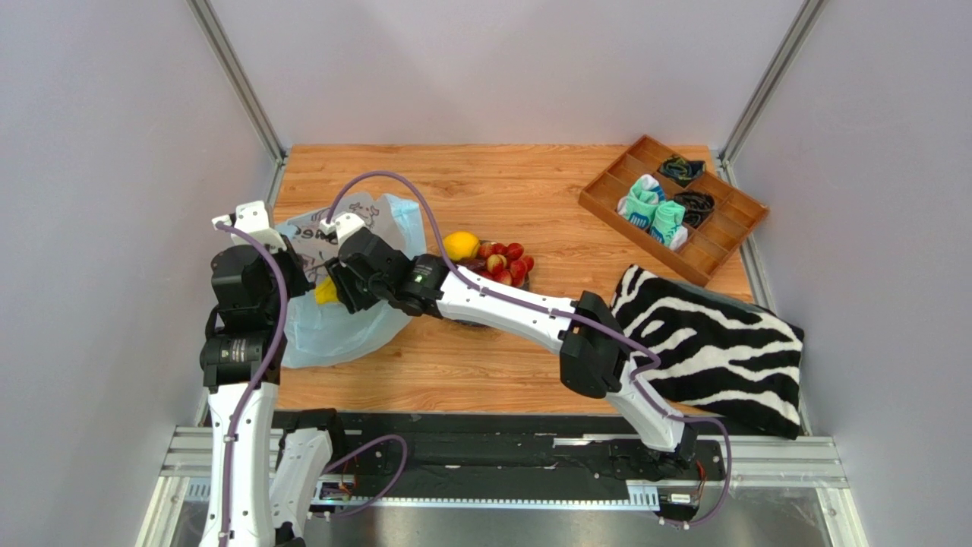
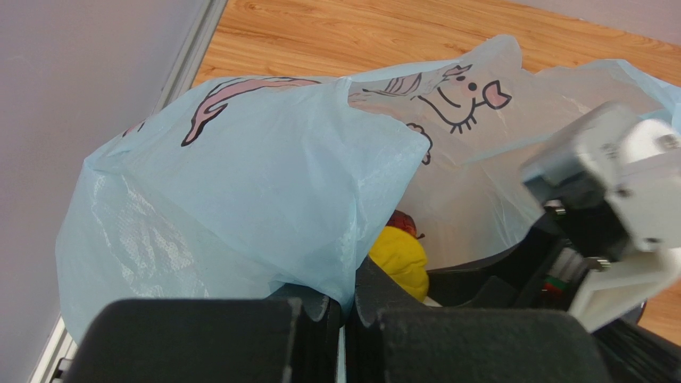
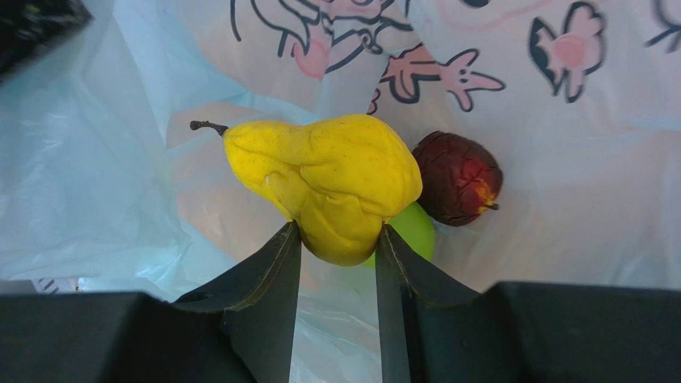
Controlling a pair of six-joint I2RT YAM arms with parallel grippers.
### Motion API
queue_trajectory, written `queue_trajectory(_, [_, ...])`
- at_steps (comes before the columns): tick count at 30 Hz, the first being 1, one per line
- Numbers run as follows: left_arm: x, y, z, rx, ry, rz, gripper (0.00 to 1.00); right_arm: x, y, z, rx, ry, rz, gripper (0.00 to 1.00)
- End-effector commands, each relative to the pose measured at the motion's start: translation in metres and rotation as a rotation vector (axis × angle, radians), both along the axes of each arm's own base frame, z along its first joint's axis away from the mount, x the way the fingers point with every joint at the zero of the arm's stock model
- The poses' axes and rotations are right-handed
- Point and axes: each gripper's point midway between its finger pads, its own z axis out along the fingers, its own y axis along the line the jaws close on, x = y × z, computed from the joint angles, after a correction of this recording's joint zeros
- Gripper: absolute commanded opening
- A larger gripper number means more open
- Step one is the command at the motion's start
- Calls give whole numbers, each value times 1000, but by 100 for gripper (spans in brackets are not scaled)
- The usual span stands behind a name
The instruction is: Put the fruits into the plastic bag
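Plastic bag (image 1: 342, 331): pale translucent blue, printed with pink cartoon figures in black outline.
Pear (image 3: 328, 179): yellow, finely brown-speckled, dark stem.
Round fruit (image 3: 457, 177): dark red-purple with a small orange-yellow patch.
Apple (image 3: 414, 230): bright green (I see only a sliver).
My right claw (image 3: 337, 239): matte black fingers (image 3: 264, 279).
Lemon (image 1: 461, 245): yellow.
Small fruits (image 1: 508, 262): red.
Cloth (image 1: 713, 342), lower right of the top view: black-and-white zebra stripes.
Table (image 1: 491, 182): warm orange-brown wood grain.
Tray (image 1: 641, 157): brown.

White-and-black arms (image 1: 513, 305), purple cables (image 1: 377, 174), black fingers (image 3: 264, 287)
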Motion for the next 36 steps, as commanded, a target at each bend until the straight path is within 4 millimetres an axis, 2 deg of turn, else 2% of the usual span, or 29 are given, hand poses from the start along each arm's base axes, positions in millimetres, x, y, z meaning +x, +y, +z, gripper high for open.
queue_trajectory(1, [3, -2, 4, -2, -23, -9, 0, -13, 15, -13, 14, 84, 42, 3])
queue_trajectory(3, [3, -2, 5, -2, -24, -9, 0, -15, 16, -23, 0, 107, 44, 4])
queue_trajectory(9, [3, -2, 4, -1, -21, -10, 0, -16, 15, -34, -24, 119, 44, 10])
queue_trajectory(12, [3, -2, 4, -2, -21, -9, 0, -16, 15, -36, -28, 117, 44, 20])
queue_trajectory(13, [3, -2, 4, -2, -21, -9, 0, -15, 14, -36, -29, 118, 43, 28])
queue_trajectory(15, [3, -1, 4, -2, -21, -7, 0, -16, 14, -35, -30, 116, 44, 38])
queue_trajectory(16, [3, -2, 4, -3, -21, -9, 0, -16, 13, -34, -30, 114, 45, 48])
queue_trajectory(17, [4, -2, 3, -3, -20, -9, 0, -16, 13, -33, -28, 113, 44, 53])
queue_trajectory(19, [4, -2, 3, -3, -18, -9, 0, -16, 13, -32, -26, 107, 44, 61])
queue_trajectory(22, [4, -2, 3, -3, -20, -10, 0, -16, 13, -29, -17, 102, 46, 68])
queue_trajectory(30, [3, -1, 3, -1, -18, -8, 0, -16, 13, -22, 13, 93, 48, 68])
queue_trajectory(33, [3, -2, 3, -2, -16, -11, 0, -18, 16, -6, 68, 78, 63, 68])
queue_trajectory(34, [4, -2, 3, -1, -16, -10, 0, -20, 13, -12, 66, 85, 68, 67])
queue_trajectory(36, [3, -2, 3, -1, -18, -10, 0, -24, 15, 12, 140, 59, 91, 67])
